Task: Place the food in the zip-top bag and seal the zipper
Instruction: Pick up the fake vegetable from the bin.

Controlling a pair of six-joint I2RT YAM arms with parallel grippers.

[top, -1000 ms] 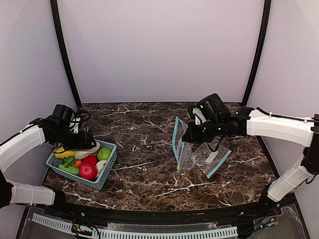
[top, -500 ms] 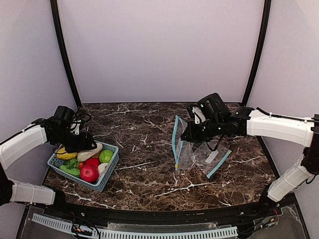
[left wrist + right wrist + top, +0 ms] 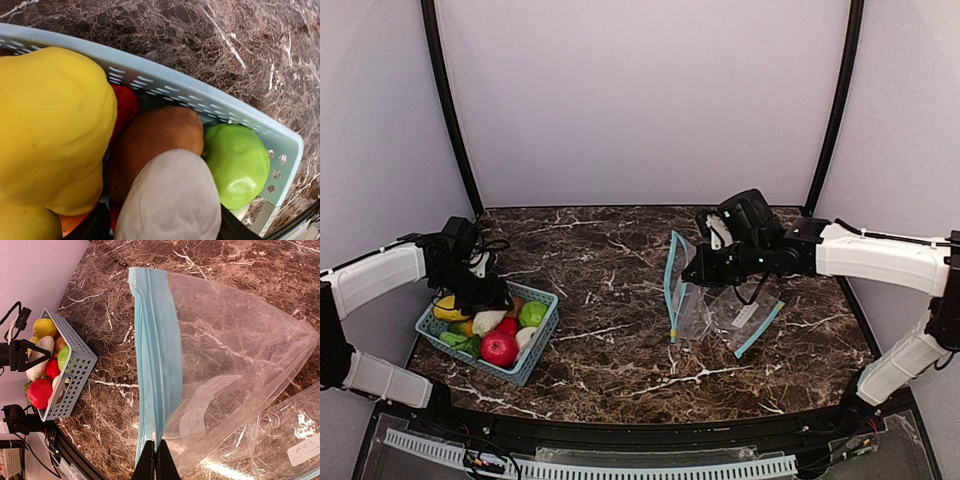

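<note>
The food lies in a teal lattice basket (image 3: 538,345) at the table's left. In the left wrist view I see a yellow piece (image 3: 50,130), a brown one (image 3: 155,140) and a green apple (image 3: 237,162). My left gripper (image 3: 483,300) reaches down into the basket, its dark fingers closing around a cream-white piece (image 3: 170,200). The clear zip-top bag (image 3: 225,365) stands to the right of the table's centre with its mouth facing the basket. My right gripper (image 3: 156,455) is shut on the bag's teal zipper strip (image 3: 155,365) and holds that rim up.
A red apple (image 3: 498,346) and a green piece (image 3: 529,313) sit at the basket's near side. A second clear bag (image 3: 755,320) lies flat under the raised one. Dark marble stretches between basket and bag; black frame posts stand at the back corners.
My left gripper has dropped lower into the basket and narrowed around the cream-white piece, which turned from lying flat to more upright. The right arm and bag have held still.
</note>
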